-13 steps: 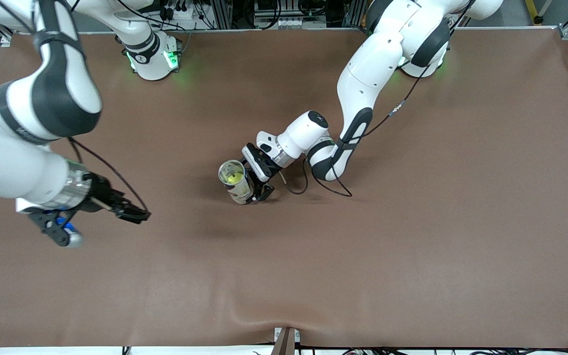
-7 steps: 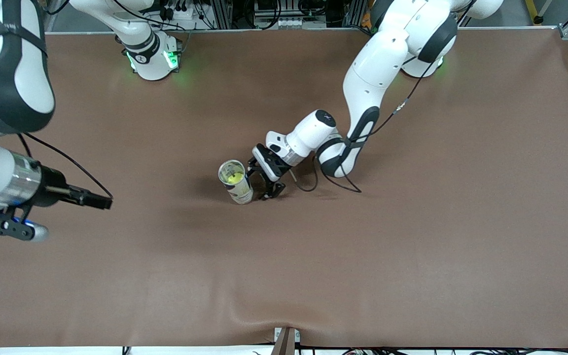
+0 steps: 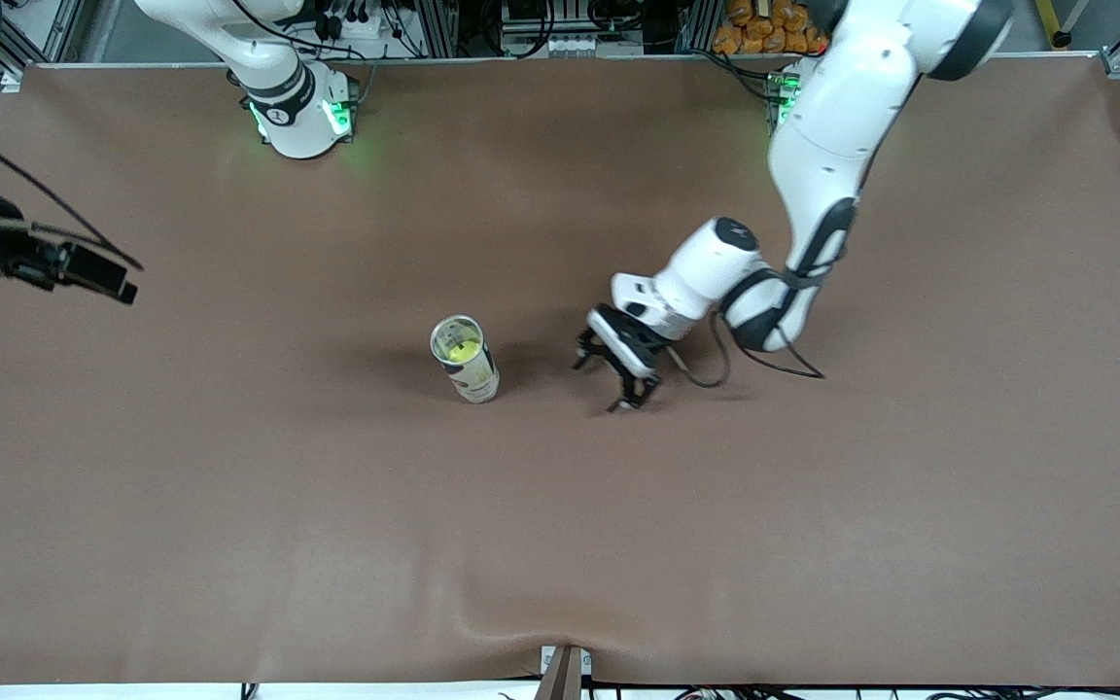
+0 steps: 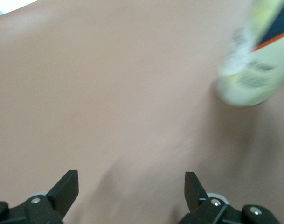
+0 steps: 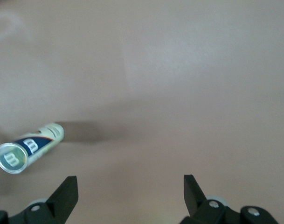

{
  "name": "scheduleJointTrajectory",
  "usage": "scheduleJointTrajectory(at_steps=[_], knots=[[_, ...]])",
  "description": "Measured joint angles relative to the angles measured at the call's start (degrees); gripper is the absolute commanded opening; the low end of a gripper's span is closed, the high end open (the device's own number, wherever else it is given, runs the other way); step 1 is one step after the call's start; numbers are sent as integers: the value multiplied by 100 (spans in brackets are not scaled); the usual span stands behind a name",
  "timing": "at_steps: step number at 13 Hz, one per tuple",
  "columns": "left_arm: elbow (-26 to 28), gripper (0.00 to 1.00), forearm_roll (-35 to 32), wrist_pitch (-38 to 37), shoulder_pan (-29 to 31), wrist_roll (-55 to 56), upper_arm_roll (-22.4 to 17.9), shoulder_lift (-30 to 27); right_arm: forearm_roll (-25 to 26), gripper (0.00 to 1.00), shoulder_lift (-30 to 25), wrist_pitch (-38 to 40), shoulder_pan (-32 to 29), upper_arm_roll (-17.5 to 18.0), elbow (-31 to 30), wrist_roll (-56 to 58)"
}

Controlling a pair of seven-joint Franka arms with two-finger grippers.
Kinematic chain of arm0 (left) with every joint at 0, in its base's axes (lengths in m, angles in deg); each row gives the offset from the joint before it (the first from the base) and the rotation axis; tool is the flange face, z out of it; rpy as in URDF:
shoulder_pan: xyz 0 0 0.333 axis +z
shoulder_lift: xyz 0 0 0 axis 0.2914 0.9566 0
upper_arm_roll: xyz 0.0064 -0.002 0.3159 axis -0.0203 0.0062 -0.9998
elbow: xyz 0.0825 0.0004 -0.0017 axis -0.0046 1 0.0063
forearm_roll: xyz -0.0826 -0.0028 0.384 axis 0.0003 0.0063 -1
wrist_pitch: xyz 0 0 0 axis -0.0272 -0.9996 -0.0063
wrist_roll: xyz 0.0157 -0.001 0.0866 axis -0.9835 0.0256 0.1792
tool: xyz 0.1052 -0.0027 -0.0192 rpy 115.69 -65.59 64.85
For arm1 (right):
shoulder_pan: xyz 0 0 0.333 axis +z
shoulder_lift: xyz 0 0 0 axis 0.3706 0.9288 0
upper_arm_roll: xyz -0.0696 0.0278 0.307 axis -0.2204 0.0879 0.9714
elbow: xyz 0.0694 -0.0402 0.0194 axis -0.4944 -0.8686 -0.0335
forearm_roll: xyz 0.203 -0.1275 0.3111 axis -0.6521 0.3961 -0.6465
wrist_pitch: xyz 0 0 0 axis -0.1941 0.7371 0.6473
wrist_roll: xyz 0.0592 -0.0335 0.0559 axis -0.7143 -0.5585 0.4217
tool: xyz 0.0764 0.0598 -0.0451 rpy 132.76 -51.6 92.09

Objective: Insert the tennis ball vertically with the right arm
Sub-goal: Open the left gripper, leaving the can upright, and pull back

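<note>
The right tool [image 5: 130,198], fingers wide and empty, hangs over the counter's [image 3: 813,506] right-arm end; the upright can [image 3: 464,358], ball [image 3: 461,352] inside, stands nearer the left tool [image 3: 609,373], also wide.

Even overhead light, soft shadows, blurred left wrist view.

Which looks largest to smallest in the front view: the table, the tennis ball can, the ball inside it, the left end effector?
1. Table
2. Left end effector, open, and tennis ball can: too close to rank; the end effector sits higher, nearer the camera.
3. Tennis ball inside the can
</note>
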Motion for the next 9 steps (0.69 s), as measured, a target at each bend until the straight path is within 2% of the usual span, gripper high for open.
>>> scheduleJointTrajectory(at_steps=[2,5,7,9], knots=[[118,100,-170,-53,601,-1,154,-14,98,100,-388,-40,0,-4,-521,9],[137,100,-175,-520,1095,-8,352,-93,160,100,-617,-233,0,-28,-909,36],[137,100,-175,-929,1347,-3,468,-243,204,100,-607,-338,-1,-45,-839,184],[137,100,-175,-1436,1712,-2,756,-367,378,100,-579,-248,-1,-48,-529,271]])
